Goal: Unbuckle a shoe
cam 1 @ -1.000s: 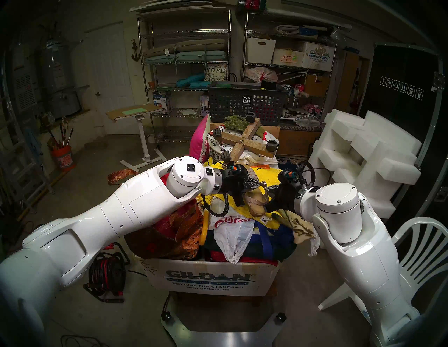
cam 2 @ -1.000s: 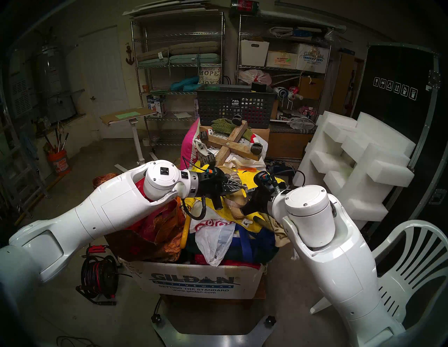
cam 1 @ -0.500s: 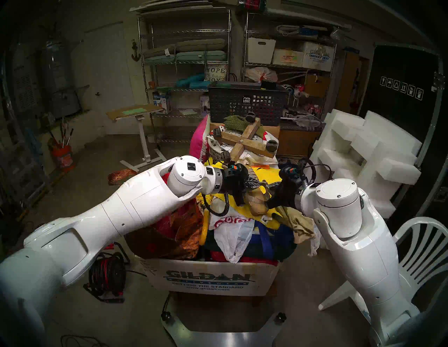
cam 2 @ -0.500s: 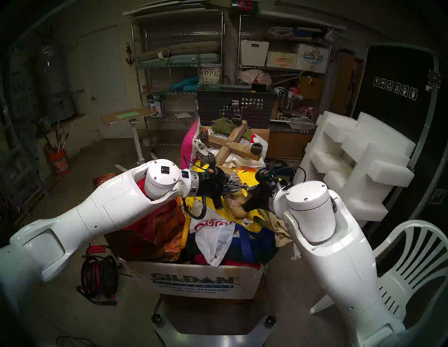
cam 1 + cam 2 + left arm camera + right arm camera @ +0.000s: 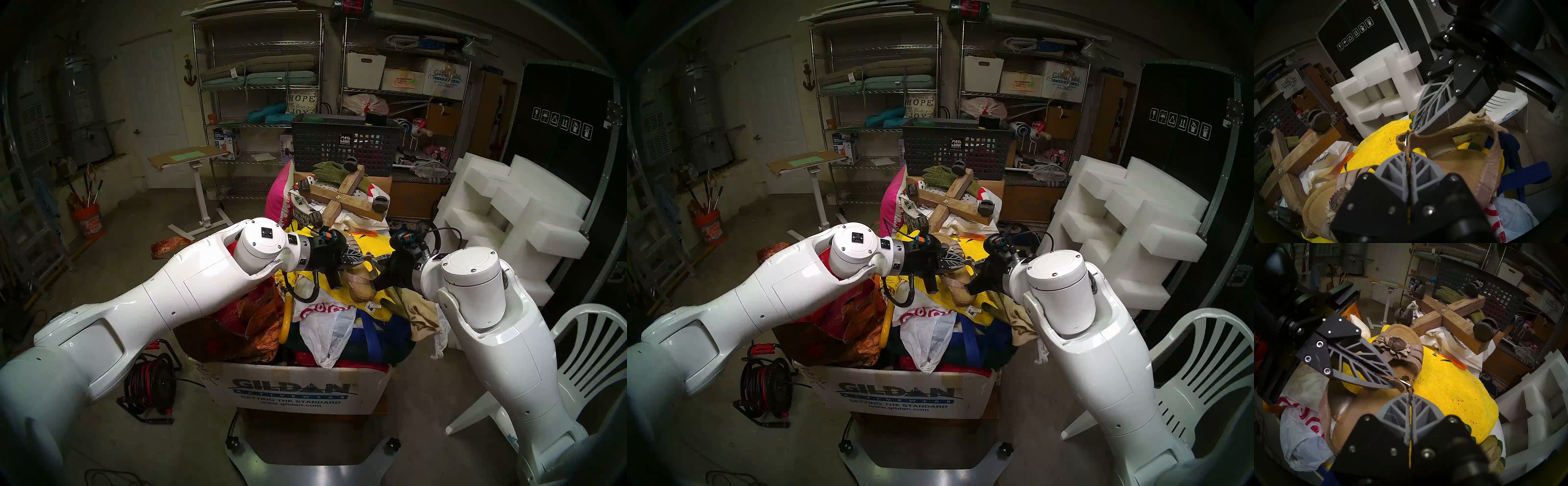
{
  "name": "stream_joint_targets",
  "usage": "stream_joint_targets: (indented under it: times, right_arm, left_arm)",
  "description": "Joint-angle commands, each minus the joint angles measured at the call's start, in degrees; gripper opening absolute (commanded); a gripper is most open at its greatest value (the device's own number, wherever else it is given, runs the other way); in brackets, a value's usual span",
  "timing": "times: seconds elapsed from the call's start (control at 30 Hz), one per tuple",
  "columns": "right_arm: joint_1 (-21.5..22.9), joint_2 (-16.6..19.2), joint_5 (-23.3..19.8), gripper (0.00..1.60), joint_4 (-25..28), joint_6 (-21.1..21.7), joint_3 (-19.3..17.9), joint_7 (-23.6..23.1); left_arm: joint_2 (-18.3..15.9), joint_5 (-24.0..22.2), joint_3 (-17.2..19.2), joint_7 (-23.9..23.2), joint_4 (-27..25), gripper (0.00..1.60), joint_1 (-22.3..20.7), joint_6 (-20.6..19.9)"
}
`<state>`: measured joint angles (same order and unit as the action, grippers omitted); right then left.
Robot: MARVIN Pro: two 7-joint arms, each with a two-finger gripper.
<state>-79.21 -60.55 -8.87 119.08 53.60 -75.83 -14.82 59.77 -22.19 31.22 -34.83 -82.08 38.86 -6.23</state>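
Left claw (image 5: pixel 1409 158) is pinched tight on the strap (image 5: pixel 1407 152) just below the buckle (image 5: pixel 1405 140), bottom center of its wrist view. Right claw (image 5: pixel 1409 400) is clamped on the same strap's other end, tips nearly meeting the left one at the buckle. The sandal (image 5: pixel 361 283) sits mid-frame in the head view, on a yellow towel (image 5: pixel 1449 383) atop a stuffed box (image 5: pixel 298 390). Wooden caster cross (image 5: pixel 342 197) lies farther up.
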Motion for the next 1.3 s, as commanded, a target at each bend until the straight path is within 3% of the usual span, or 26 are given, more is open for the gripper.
stream_joint_targets:
  times: [0.0, 0.13, 0.23, 0.37, 0.43, 0.57, 0.9, 1.03, 1.1, 1.27]
  right_arm:
    - [2.4, -0.8, 0.2, 0.14, 0.7, -1.0, 0.9, -0.2]
    - [2.3, -0.6, 0.3, 0.23, 1.0, -0.7, 1.0, -0.5]
    - [1.7, -0.1, 0.2, 0.48, 1.6, -0.4, 0.6, -0.8]
    - [0.8, 0.5, 0.1, 0.58, 2.3, 0.2, -0.1, -1.0]
    - [0.0, 0.9, 0.0, 0.7, 2.7, 0.5, -0.6, -1.2]
    - [-0.8, 1.4, -0.1, 0.78, 3.0, 0.6, -1.2, -1.6]
    - [-2.3, 2.4, -0.3, 0.8, 3.9, 0.6, -2.3, -2.4]
    - [-2.9, 2.5, -0.3, 1.11, 4.0, 0.5, -2.7, -2.5]
    - [-2.9, 2.5, -0.3, 1.14, 4.0, 0.5, -2.8, -2.4]
    - [-2.9, 2.4, -0.2, 0.93, 3.8, 0.4, -2.9, -2.4]
  left_arm:
    - [1.4, -0.6, 0.4, -0.6, -1.9, 0.0, -0.4, 1.8]
    - [1.4, -0.3, 0.6, -0.1, -1.9, 0.0, -0.4, 1.9]
    - [1.3, 0.0, 1.0, 0.4, -1.4, 0.0, -0.8, 1.9]
    - [1.4, 0.2, 1.5, 1.0, -0.5, 0.0, -1.2, 1.6]
    - [1.4, 0.2, 1.6, 1.1, 0.2, 0.0, -1.5, 1.9]
    - [1.5, 0.1, 1.6, 1.0, 0.4, 0.0, -1.7, 2.1]
    - [1.7, 0.1, 1.4, 0.8, 0.8, 0.0, -2.0, 2.2]
    - [1.9, 0.1, 1.3, 0.6, 0.9, 0.0, -2.1, 2.2]
    - [1.9, 0.1, 1.3, 0.6, 0.9, 0.0, -2.2, 2.1]
    - [2.3, 0.2, 1.0, 0.6, 1.0, 0.0, -2.2, 2.2]
